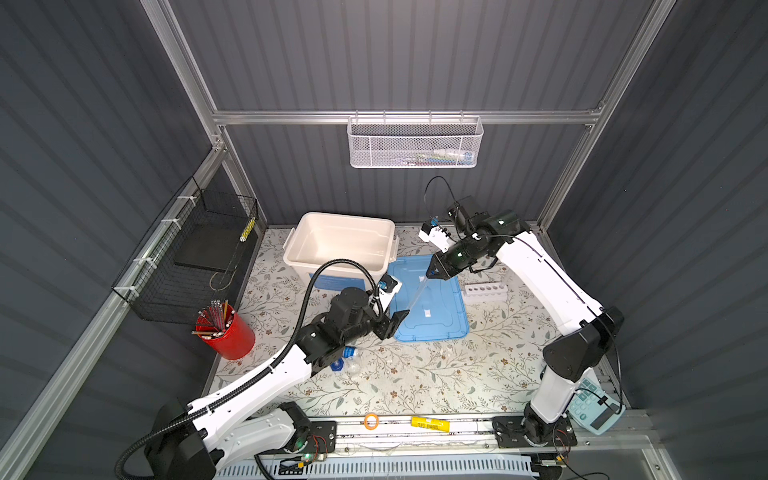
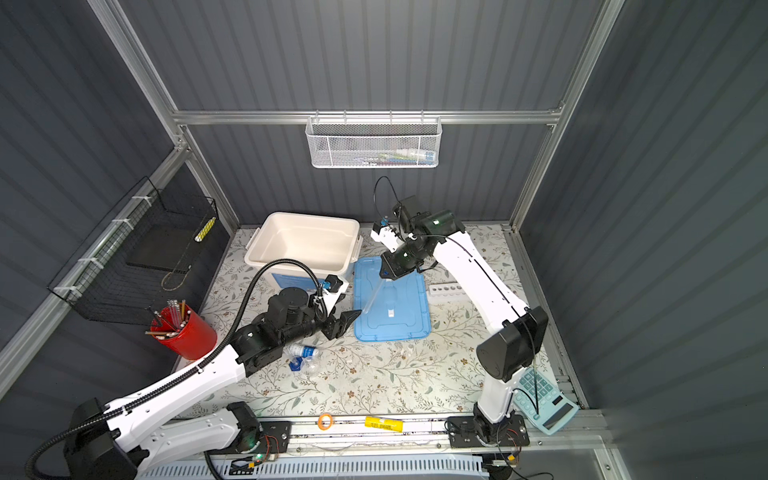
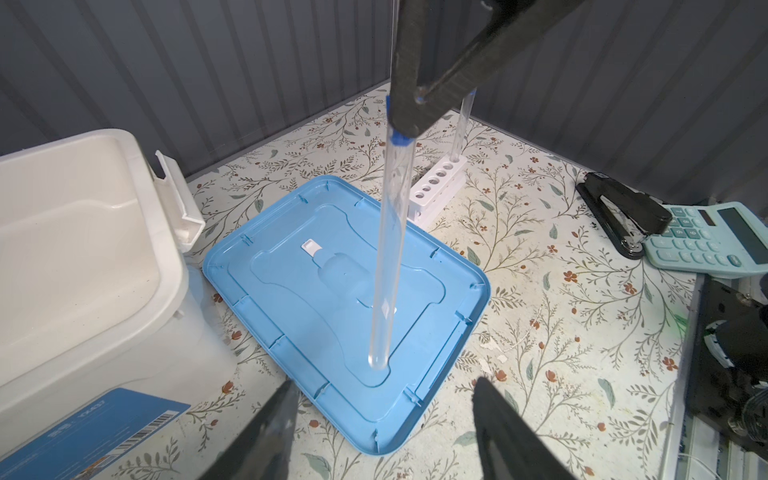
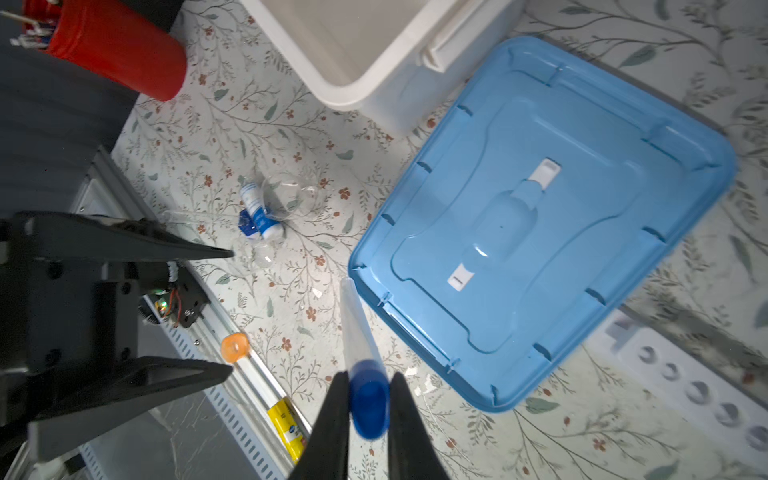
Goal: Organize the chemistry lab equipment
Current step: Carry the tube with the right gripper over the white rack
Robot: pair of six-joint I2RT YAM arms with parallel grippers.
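— What lies nearest us?

— A white blue-labelled bottle (image 4: 259, 208) on its side, touching a round clear flask (image 4: 286, 195), both loose on the flowered tabletop and not yet sorted.

— And our left gripper (image 1: 394, 325)?

— Just beyond them. Its jaws are spread with nothing between, and its tips sit near the edge of the flat blue plastic lid (image 1: 440, 320).

— So where is the tube?

— The long clear tube (image 3: 388, 249) hangs tilted over that lid with its rounded end low. We cannot tell whether it touches. Our right gripper (image 4: 370, 376) pinches it at the blue cap (image 4: 369, 399). We judge that grip leaves the closed end free to enter a hole first.

— Which hole?

— One in the white holed rack (image 1: 485, 289), just past the lid. Farther back, to the left of the lid, stands the open white plastic tub (image 1: 345, 216).
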